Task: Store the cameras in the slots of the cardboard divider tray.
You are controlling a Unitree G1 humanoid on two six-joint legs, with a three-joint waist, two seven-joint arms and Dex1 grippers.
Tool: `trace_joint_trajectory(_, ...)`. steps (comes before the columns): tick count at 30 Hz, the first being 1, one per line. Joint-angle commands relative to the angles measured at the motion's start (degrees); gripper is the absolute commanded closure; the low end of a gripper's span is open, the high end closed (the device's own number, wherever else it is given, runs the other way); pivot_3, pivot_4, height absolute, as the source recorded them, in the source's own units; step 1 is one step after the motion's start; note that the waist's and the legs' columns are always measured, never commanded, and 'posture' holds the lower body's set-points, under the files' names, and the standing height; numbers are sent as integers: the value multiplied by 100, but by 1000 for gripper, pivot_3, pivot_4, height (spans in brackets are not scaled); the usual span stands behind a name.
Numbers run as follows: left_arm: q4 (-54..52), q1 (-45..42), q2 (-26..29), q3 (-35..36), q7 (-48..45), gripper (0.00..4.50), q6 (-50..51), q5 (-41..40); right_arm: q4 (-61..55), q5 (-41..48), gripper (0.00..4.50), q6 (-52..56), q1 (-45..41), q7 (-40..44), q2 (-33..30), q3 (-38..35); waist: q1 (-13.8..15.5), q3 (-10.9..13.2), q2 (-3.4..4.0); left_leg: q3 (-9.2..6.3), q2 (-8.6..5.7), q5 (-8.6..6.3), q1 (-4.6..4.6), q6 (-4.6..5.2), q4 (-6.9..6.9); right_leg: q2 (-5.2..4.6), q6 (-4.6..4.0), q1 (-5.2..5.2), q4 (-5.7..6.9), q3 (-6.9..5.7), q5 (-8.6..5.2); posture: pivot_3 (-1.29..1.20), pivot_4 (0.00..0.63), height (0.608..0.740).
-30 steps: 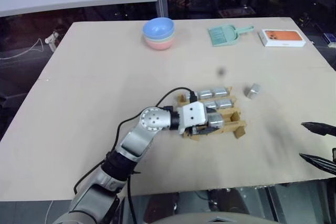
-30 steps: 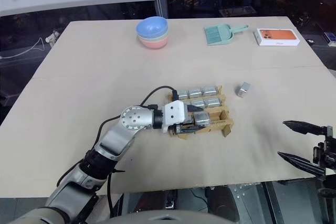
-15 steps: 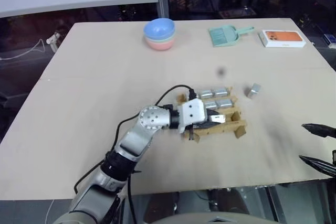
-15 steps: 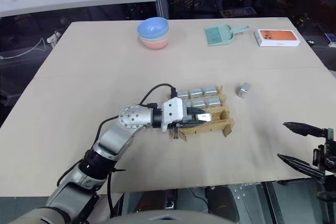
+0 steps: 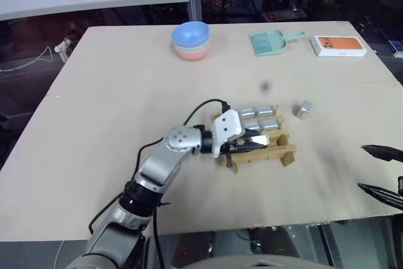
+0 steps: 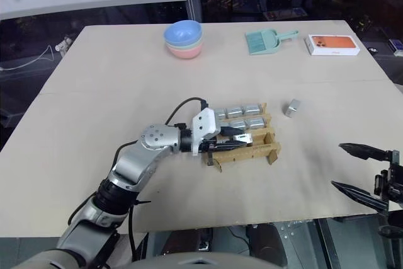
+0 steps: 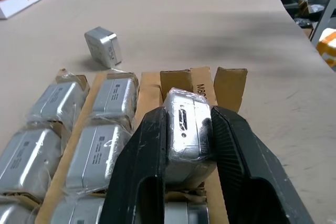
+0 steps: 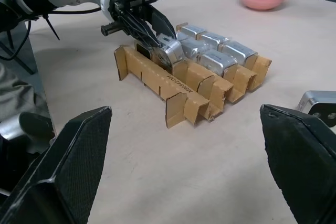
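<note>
The near row of the cardboard divider tray (image 5: 267, 150) is partly masked by the left gripper (image 7: 185, 145) and its white wrist block, so the slots beneath the fingers cannot be counted. In the left wrist view the tray's lower end runs out of the picture, and the wrapped cameras (image 7: 107, 124) there are cut off. The right gripper (image 6: 359, 171) is cropped at the frame edge in the head views, its two black fingers standing wide apart with nothing between them.

The left gripper is clamped on a camera (image 7: 186, 129), a small silver-grey block in clear wrap with a port on its end face, held just above the middle of the tray's near row. Other cameras fill the two farther rows, lying side by side between the notched brown dividers. A loose camera (image 5: 304, 109) sits on the table apart from the tray, off its far right corner.

The tray stands near the middle of a pale beige table (image 5: 113, 80). Along the far edge are stacked bowls (image 5: 190, 40) in blue, green and pink, a teal dustpan (image 5: 271, 42) and a white-and-orange phone box (image 5: 340, 45). Beyond the table the room is dark and indistinct
</note>
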Motion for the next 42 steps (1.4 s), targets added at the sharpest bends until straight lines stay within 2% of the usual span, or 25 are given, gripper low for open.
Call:
trace_joint_trajectory(1,-198,54,12,161,45,3735,397,-244,-101,42,0,-42,-53,61,-5,-83,0,1,-1,0,0,0,-1,0,0,0,0,-1,0,0,0,0,150,740)
trace_joint_trajectory(7,-90,41,-38,109,89,3735,707,-372,-91,12,0,-60,-103,46,40,-41,-2,5,-5,0,-1,0,-7,0,-4,1,0,-9,-2,0,0,0,150,740)
trace_joint_trajectory(16,130,-34,-35,91,87,3735,567,-298,-106,-31,0,-63,-130,49,104,-10,-3,5,-5,1,-1,0,-6,0,-8,1,-1,-9,-5,1,0,0,150,740)
trace_joint_trajectory(17,100,-34,-32,128,69,2949,578,-345,-108,-35,0,-62,-131,51,106,-8,-3,5,-5,1,-1,0,-6,0,-8,2,-1,-9,-5,1,0,0,150,740)
trace_joint_trajectory(19,12,-45,-20,202,45,2462,543,-412,-106,-39,0,-56,-139,50,106,-3,-2,6,-5,1,-1,0,-6,0,-8,1,-1,-9,-5,1,0,0,150,740)
trace_joint_trajectory(24,-339,-83,-50,574,38,33,464,-746,-72,-116,0,127,-192,-69,10,92,-1,8,-7,-1,0,0,-9,0,-7,1,-1,-10,-5,0,0,0,150,740)
trace_joint_trajectory(27,-675,-87,179,802,-136,33,373,-898,-11,-234,0,309,-355,-227,-107,236,-4,10,-7,1,0,0,-10,0,-8,0,-1,-12,-5,1,0,0,150,740)
trace_joint_trajectory(32,-999,-32,1174,1207,-443,33,-235,-502,273,-555,0,795,-1202,-992,-175,726,-48,18,-15,7,1,0,-7,0,-8,3,-1,-15,-4,4,0,0,150,740)
trace_joint_trajectory(35,-962,-16,1770,1687,-599,33,-414,-561,384,-877,0,1142,-1758,-1600,-133,1160,-51,23,-17,6,2,0,-8,0,-10,3,-2,-17,-4,3,0,0,150,740)
trace_joint_trajectory(38,-973,38,2256,2100,-740,33,-422,-661,544,-1163,0,1383,-2368,-2157,63,1596,-52,30,-26,8,2,0,-16,0,-11,2,-2,-24,-4,3,0,0,150,740)
trace_joint_trajectory(42,-1490,331,2966,2837,-1241,33,282,-1602,331,-1457,0,1957,-2894,-3833,894,1882,-54,41,-43,6,4,0,-29,-1,-16,1,-5,-37,-6,0,2,0,150,740)
